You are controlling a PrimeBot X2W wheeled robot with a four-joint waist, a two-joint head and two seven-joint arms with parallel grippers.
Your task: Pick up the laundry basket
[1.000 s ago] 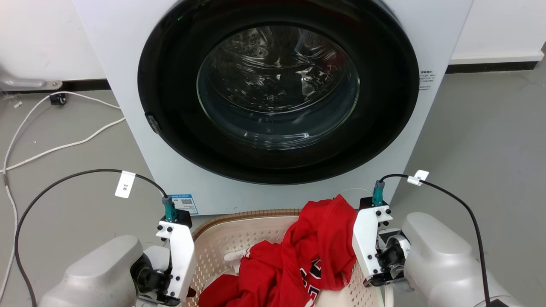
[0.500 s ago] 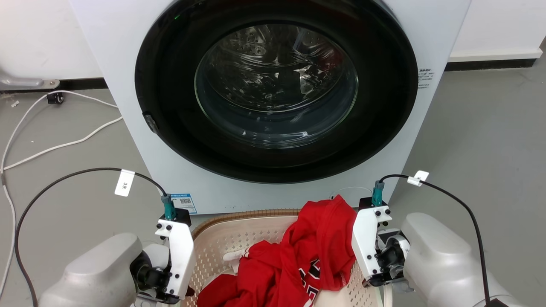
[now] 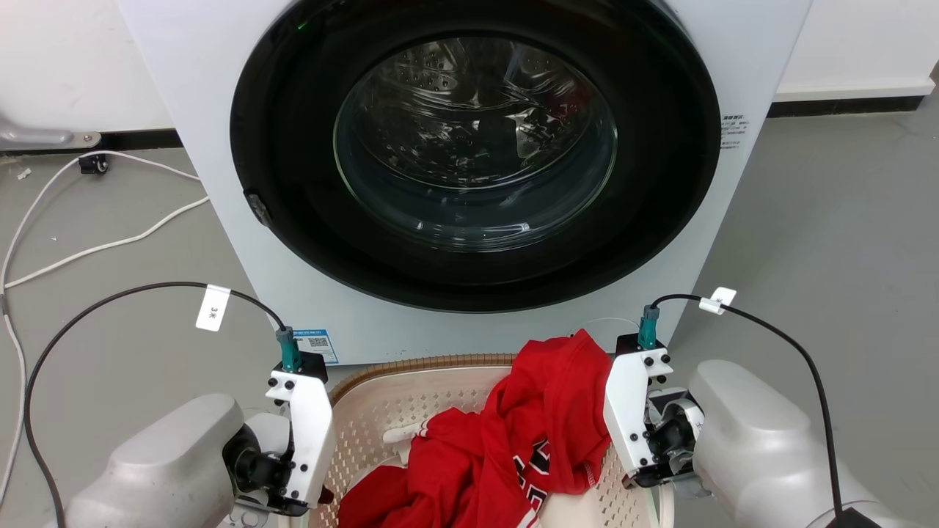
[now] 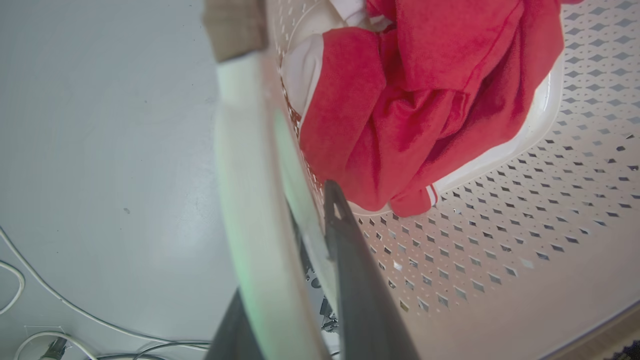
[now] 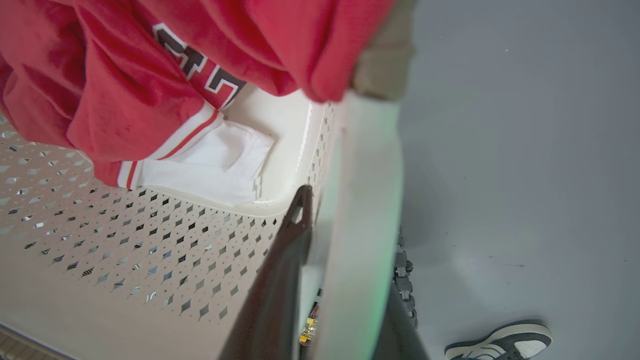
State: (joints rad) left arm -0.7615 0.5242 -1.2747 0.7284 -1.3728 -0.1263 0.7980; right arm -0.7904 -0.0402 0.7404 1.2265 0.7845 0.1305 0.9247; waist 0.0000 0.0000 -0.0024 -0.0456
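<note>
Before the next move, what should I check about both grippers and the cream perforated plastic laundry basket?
1. Left gripper astride white left handle: ok.
2. Right gripper astride white right handle: ok.
3. Crumpled red garment wholly inside cream perforated plastic laundry basket: not ok, it drapes over the brown woven-look rim.
4. White front-loading washer door shut: ok.
5. Grey-and-white shoe clear of the basket: cannot tell.

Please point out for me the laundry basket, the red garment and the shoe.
laundry basket (image 3: 440, 361): head view, on its brown far rim.
red garment (image 3: 557, 396): head view, on its raised fold.
shoe (image 5: 505, 342): right wrist view, on its grey upper.
</note>
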